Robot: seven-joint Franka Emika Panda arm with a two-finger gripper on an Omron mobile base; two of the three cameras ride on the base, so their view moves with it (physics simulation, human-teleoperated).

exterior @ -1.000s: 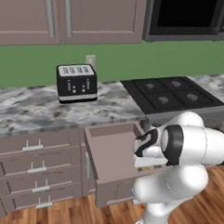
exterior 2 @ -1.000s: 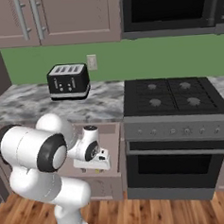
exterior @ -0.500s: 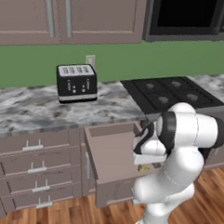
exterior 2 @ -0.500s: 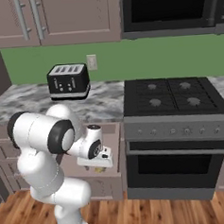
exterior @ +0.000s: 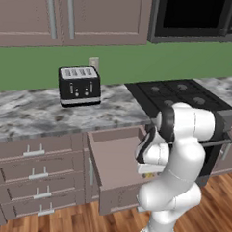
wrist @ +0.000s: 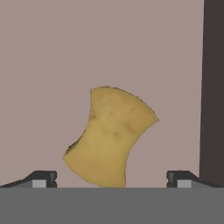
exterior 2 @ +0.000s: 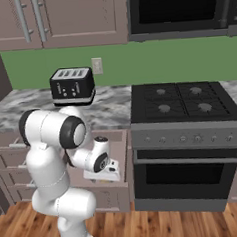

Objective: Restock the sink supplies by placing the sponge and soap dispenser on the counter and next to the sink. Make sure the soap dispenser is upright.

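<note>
Tool over the drawer, sponge dead ahead!

The tool [wrist: 111, 179] hung with its jaws spread wide and nothing in them, poised above the sponge [wrist: 109, 136], which lay flat on the floor of the open drawer [exterior: 116, 159] under the bench [exterior: 26, 114], left of the stove [exterior 2: 182, 103]. This looked like the reach for the sponge, the first pick. Next it would need to drop straight down, straddle the sponge and close, then lift clear of the drawer walls. A toaster [exterior: 79, 85] stood on the bench behind.
</note>
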